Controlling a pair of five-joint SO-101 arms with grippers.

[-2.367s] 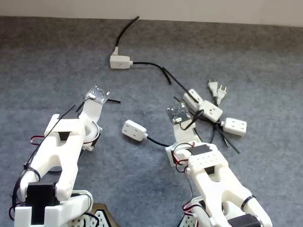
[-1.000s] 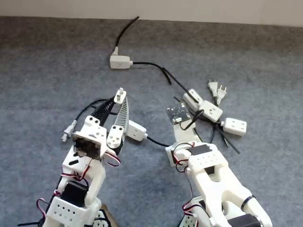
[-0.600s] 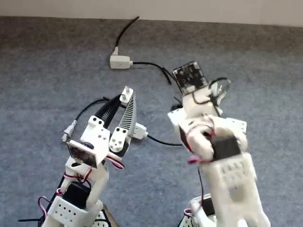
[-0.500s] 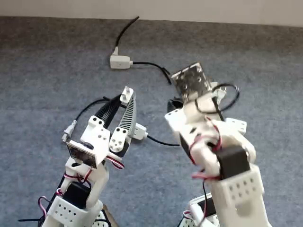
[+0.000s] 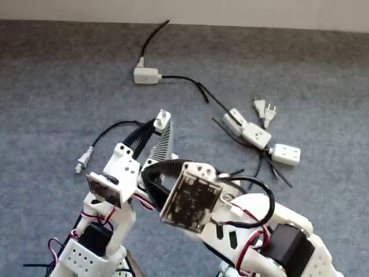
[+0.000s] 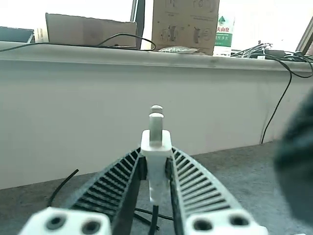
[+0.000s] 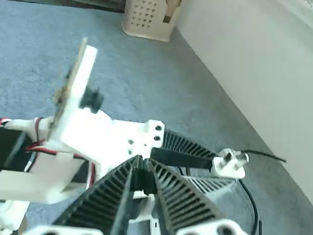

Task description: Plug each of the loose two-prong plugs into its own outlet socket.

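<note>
We see the left hand [image 6: 155,160] clenched on a white two-prong plug [image 6: 155,143], prongs upward, right hand [image 7: 143,170] at its six o'clock, grip we cannot tell

Right tool [image 7: 140,166] swung across beside left tool [image 5: 163,123], plug [image 6: 156,147] lifted higher

Four plugs [image 5: 264,107], four sockets [image 5: 146,75] in sight, two arms [image 5: 107,226].

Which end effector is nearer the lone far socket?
Left. The left end effector, holding a plug, is short of that socket; the right end effector sits farther back.
</note>
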